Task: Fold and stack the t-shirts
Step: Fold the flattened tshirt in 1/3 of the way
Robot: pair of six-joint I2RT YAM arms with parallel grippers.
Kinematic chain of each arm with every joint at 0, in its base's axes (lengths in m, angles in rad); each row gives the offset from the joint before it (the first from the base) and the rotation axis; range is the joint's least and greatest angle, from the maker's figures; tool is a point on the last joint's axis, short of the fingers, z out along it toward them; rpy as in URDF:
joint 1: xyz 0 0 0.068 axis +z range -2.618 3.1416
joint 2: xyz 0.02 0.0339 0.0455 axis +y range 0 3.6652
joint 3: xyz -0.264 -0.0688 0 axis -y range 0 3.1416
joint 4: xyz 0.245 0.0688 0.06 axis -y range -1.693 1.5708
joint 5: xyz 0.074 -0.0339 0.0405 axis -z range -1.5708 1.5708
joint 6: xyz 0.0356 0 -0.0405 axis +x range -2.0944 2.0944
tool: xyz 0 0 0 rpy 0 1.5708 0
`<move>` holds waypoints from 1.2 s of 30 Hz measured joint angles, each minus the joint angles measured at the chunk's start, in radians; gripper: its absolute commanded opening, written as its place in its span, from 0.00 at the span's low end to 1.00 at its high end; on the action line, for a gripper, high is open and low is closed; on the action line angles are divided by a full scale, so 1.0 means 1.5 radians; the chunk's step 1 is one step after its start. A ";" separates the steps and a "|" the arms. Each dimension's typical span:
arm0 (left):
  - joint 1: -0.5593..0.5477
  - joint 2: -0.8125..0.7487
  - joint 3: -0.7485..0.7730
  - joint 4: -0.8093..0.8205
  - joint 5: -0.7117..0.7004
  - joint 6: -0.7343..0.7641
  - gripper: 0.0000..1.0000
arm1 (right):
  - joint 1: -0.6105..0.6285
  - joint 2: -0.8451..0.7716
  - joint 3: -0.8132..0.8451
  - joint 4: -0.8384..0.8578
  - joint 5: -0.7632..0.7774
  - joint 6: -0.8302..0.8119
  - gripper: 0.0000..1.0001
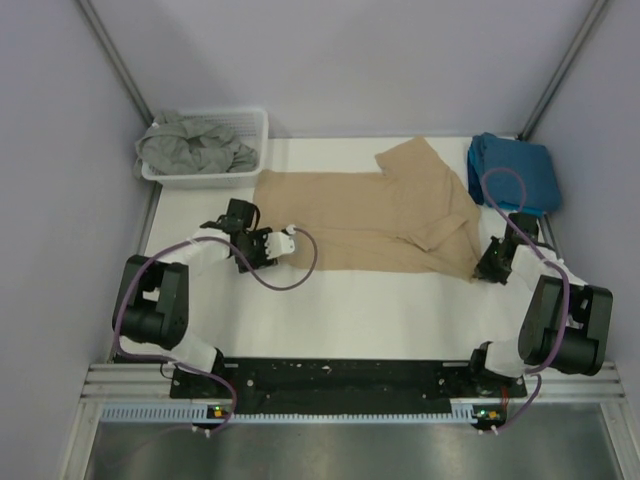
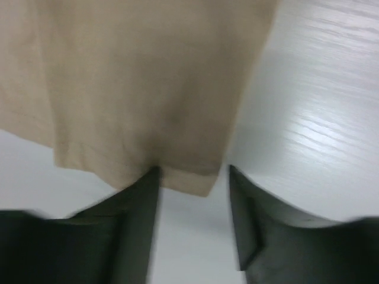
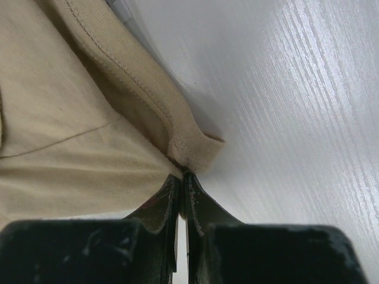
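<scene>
Tabletop [image 1: 400, 310]; right tool [image 3: 183, 176] pinches tan shirt [image 1: 370, 215]

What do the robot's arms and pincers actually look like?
The left arm and right arm have chunky black joints, white links and a looping purple cable each. The left pincer and right pincer have flat dark fingers, the right's scuffed.

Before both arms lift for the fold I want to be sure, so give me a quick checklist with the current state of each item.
1. Right hand shut on an edge of the tan shirt: ok.
2. Left hand gripping the hem: not ok, open, hem corner at its fingertips.
3. The tan shirt lying flat: not ok, right end bunched.
4. The teal shirt folded at far right: ok.
5. The grey-green shirt out of the way in the basket: ok.
</scene>
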 measured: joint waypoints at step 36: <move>-0.004 -0.149 -0.064 -0.226 -0.046 0.049 0.48 | -0.068 -0.055 0.011 -0.079 0.054 -0.021 0.42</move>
